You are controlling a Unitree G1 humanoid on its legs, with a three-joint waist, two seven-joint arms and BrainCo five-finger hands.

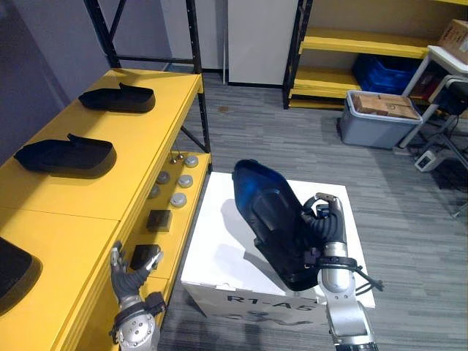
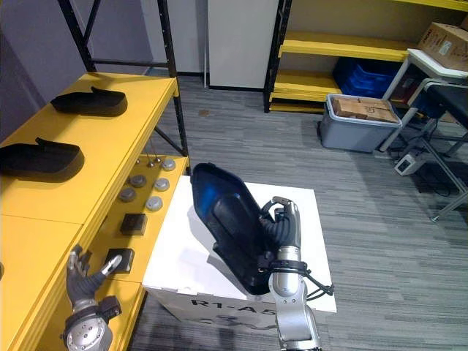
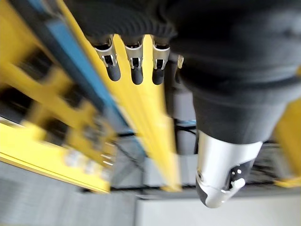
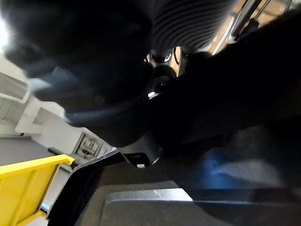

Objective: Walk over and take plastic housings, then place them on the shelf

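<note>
1. Grips a dark plastic housing (image 1: pixel 267 212) in the right hand (image 1: pixel 327 219), fingers curled round its edge, tilted over a white box (image 1: pixel 219 248).
2. Holds the left hand (image 1: pixel 130 276) empty, fingers spread, beside the yellow shelf (image 1: pixel 95 197).
3. Shows a second housing (image 1: pixel 117 97) and a third housing (image 1: pixel 66 155) lying on that shelf, apart.

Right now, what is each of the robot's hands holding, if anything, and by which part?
The right hand grips the black plastic housing by the rim near its lower end, fingers curled round it. The left hand is open and holds nothing.
</note>
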